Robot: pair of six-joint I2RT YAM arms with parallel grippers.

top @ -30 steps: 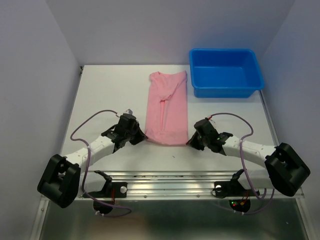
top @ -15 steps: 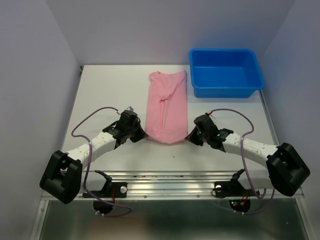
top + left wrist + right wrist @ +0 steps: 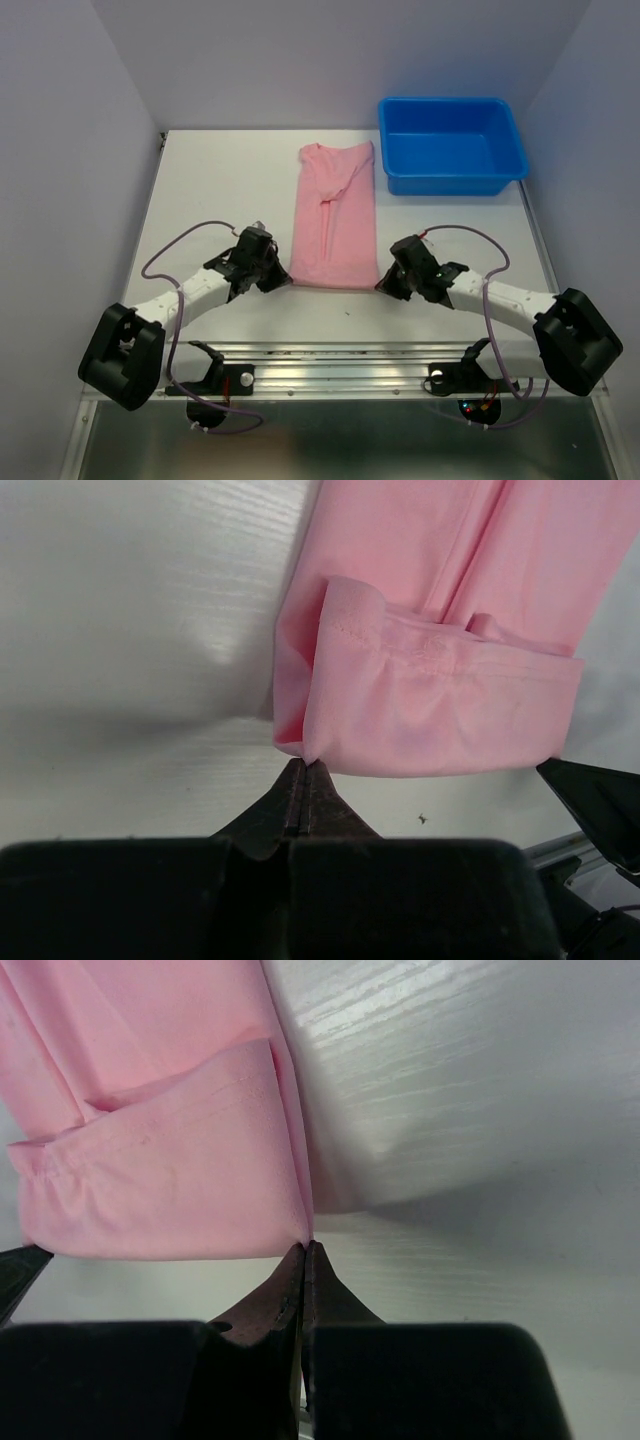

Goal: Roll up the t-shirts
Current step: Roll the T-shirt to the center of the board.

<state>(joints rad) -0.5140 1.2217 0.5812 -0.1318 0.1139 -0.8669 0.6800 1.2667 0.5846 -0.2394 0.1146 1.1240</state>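
T-shirt: pink, folded into a long strip, lay on the table, its near hem turned over.
Left fingers: closed, pinching the hem's left corner.
Right fingers: closed, pinching the right corner.
Bin: blue, far right, apart from the T-shirt.

The t-shirt is light pink and plain, with no print. The bin is bright blue. The table is white with a faint wood grain. The left gripper and the right gripper are black, the arms white, their cables purple.
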